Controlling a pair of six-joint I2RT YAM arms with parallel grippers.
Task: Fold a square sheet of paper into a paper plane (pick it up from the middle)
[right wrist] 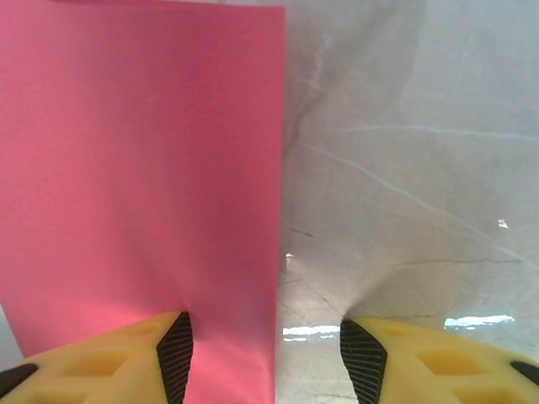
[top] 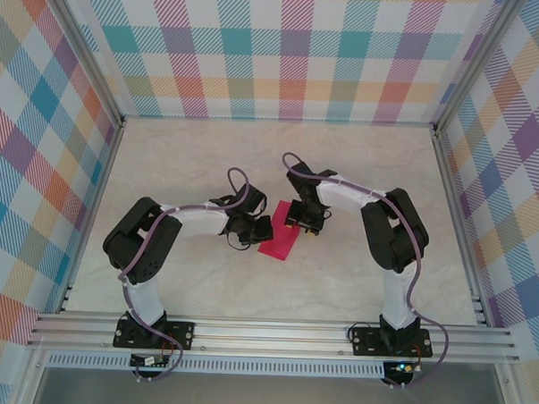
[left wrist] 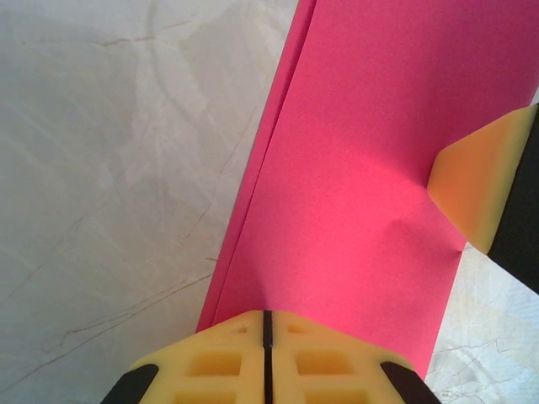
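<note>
Square sheet of paper (top: 279, 241): flat, folded into a two-layer magenta rectangle. My left gripper (left wrist: 265, 318) clenched at its edge, right gripper (right wrist: 265, 341) released

Magenta-pink square sheet of paper (top: 279, 242) folded in half into a narrow rectangle, its two layers slightly offset along one long edge, lying slanted near the middle of the pale marbled table (top: 209, 155)

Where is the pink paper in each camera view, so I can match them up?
Top external: pink paper, small, at the centre of the table.
Left wrist: pink paper across the centre and right, top to bottom.
Right wrist: pink paper across the left half.
Shared landmark: the pale marbled table beside its long edge.
</note>
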